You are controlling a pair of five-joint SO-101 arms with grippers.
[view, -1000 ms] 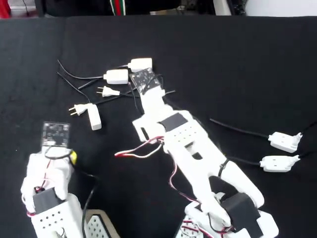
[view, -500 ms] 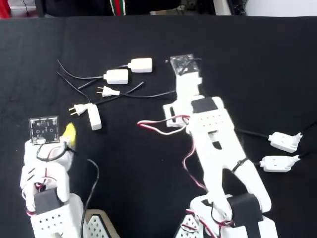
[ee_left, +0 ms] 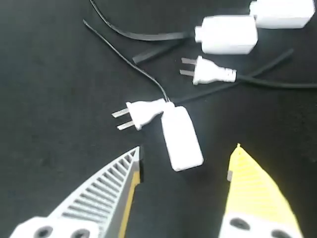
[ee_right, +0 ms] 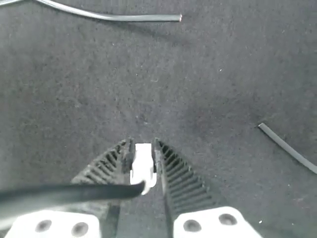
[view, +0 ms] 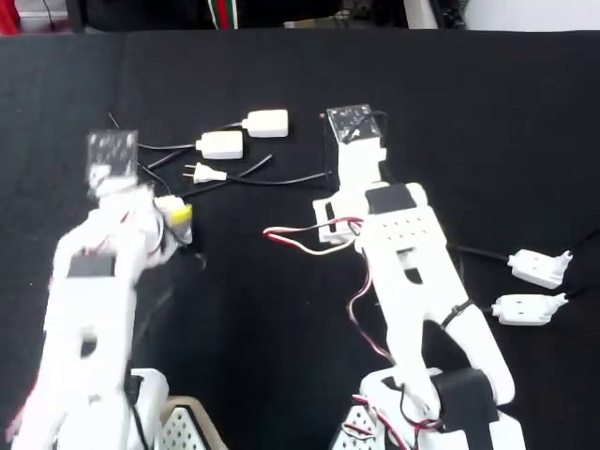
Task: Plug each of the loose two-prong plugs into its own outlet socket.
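My left gripper [ee_left: 188,147] is open just above a white socket block [ee_left: 181,136] that lies on the black table; its yellow finger [view: 177,214] shows beside the block. A two-prong plug [ee_left: 138,113] lies against the block's far end, prongs pointing left. A second loose plug [ee_left: 210,73] [view: 208,173] lies further back, near two more socket blocks [view: 222,144] [view: 266,123]. My right gripper [ee_right: 142,148] is shut on a small white plug [ee_right: 142,166], low over bare cloth at the table's middle back, with a black cord [ee_right: 64,194] crossing in front of it.
Two other white socket blocks [view: 536,267] [view: 525,307] with black cords lie at the right edge. Loose black cords [view: 281,178] trail between the left cluster and the right arm [view: 394,234]. A red and white wire loop [view: 291,239] hangs off that arm.
The left arm has swung forward from the front edge to above the near socket block. The right arm carried its plug rightward away from the socket cluster, then held still.
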